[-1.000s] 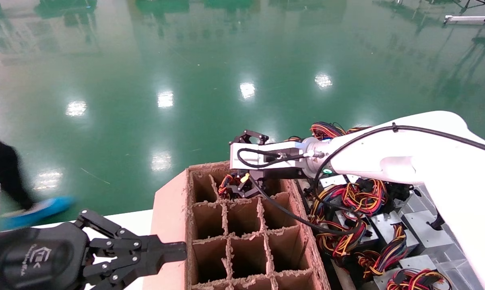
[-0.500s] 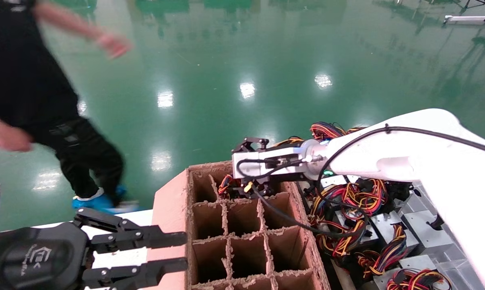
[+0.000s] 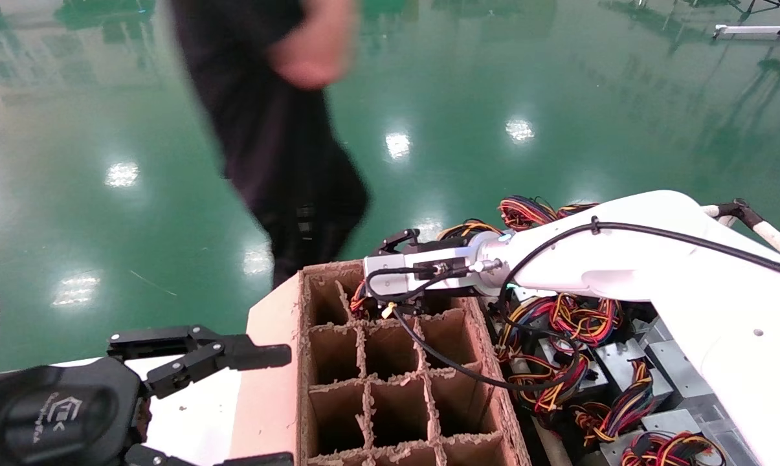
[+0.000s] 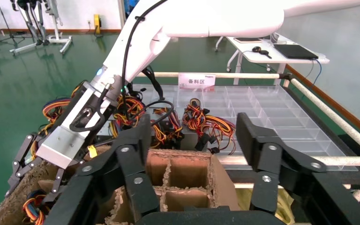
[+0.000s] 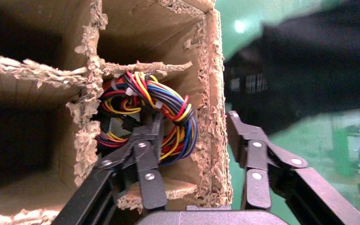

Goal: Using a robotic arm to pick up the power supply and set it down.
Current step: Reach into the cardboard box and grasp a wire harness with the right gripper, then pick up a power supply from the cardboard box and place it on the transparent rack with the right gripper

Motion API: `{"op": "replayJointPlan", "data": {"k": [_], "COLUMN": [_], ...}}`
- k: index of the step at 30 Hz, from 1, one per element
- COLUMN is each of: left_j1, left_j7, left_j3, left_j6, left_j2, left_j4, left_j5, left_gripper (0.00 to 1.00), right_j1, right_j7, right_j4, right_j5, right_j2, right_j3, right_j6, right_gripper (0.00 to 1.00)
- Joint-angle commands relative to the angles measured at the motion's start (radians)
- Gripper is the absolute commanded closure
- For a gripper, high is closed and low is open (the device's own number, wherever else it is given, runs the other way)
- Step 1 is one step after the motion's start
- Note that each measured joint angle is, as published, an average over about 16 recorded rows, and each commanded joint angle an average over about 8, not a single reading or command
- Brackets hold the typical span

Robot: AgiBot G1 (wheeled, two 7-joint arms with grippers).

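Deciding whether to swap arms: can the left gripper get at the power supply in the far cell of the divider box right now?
Probably not. The power supply sits sunk in a far cell, with the right gripper straddling that cell's outer wall right over it. The left gripper, open, hangs outside the box's left side.

Rough frayed cardboard box [image 3: 273, 362], glossy green floor [image 3: 493, 77], seemingly plastic-sheathed wires [image 5: 168, 108]

2 arms [image 3: 623, 265], 1 divided carton [image 3: 273, 362], 1 person [image 3: 279, 129].

The right arm [image 3: 623, 259] reaches toward nine o'clock, its right gripper [image 5: 192, 136] with jaws spread. The left gripper [image 3: 234, 401], at seven o'clock, is parked with jaws apart.
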Motion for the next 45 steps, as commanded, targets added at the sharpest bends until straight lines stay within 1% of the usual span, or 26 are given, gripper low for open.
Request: {"op": "replayJointPlan", "data": {"k": [1, 14, 20, 24, 28, 36, 40, 45], "left_j1": [0.000, 0.000, 0.000, 0.000, 0.000, 0.000, 0.000, 0.000], "left_j7": [0.000, 0.000, 0.000, 0.001, 0.001, 0.001, 0.001, 0.001], "left_j3": [0.000, 0.001, 0.001, 0.001, 0.001, 0.002, 0.002, 0.002], "left_j6": [0.000, 0.000, 0.000, 0.000, -0.001, -0.001, -0.001, -0.001], "left_j2": [0.000, 0.000, 0.000, 0.000, -0.001, -0.001, -0.001, -0.001], "left_j4": [0.000, 0.000, 0.000, 0.000, 0.000, 0.000, 0.000, 0.000], "left_j5": [0.000, 0.000, -0.001, -0.001, -0.001, -0.001, -0.001, -0.001], "left_gripper": [0.00, 0.00, 0.00, 0.00, 0.00, 0.00, 0.00, 0.00], "right_j1": [-0.002, 0.000, 0.013, 0.030, 0.060, 0.145, 0.190, 0.242], "right_j7": [0.006, 0.038, 0.067, 0.092, 0.119, 0.135, 0.134, 0.126], "right_j4": [0.009, 0.017, -0.003, -0.024, -0.055, -0.139, -0.170, -0.192], "right_j5": [0.010, 0.077, 0.130, 0.176, 0.234, 0.353, 0.411, 0.478], "right_j2": [0.000, 0.002, 0.006, 0.010, 0.021, 0.064, 0.100, 0.164], "right_j3": [-0.019, -0.118, -0.132, -0.126, -0.106, -0.040, 0.001, 0.049], "right_j6": [0.013, 0.063, 0.069, 0.054, 0.005, -0.162, -0.227, -0.288], "right_gripper": [1.00, 1.00, 1.00, 1.00, 1.00, 1.00, 1.00, 1.00]}}
